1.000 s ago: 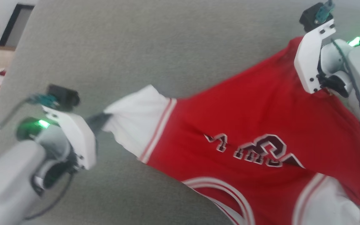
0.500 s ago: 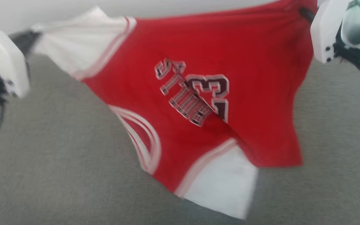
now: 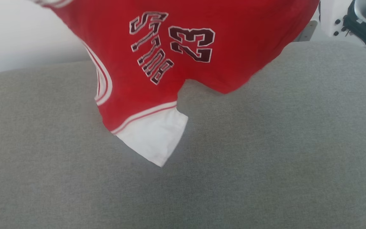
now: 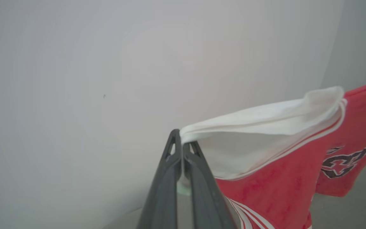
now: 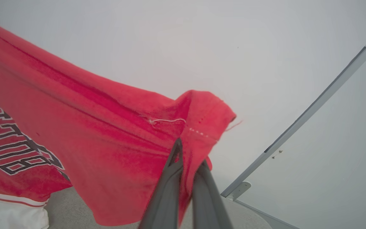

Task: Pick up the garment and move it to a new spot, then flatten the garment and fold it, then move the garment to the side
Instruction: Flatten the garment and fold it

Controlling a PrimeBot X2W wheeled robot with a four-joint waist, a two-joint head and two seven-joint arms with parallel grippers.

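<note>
The garment [image 3: 186,70] hangs in the air above the grey cushioned surface [image 3: 265,159], stretched between both hands. The left hand [image 4: 181,142] has its fingers pressed together on the edge of a white sleeve [image 4: 265,117]. The right hand [image 5: 187,152] pinches a red corner by a stitched seam. Gripping two points well apart probably lets the cloth spread under its own weight, so it can be laid down flat at a new spot. Both arms are raised high, with the fingers pointing about level toward the pale wall [image 4: 75,79]. The other white sleeve [image 3: 154,140] dangles lowest, near the surface; whether it touches cannot be told.
</note>
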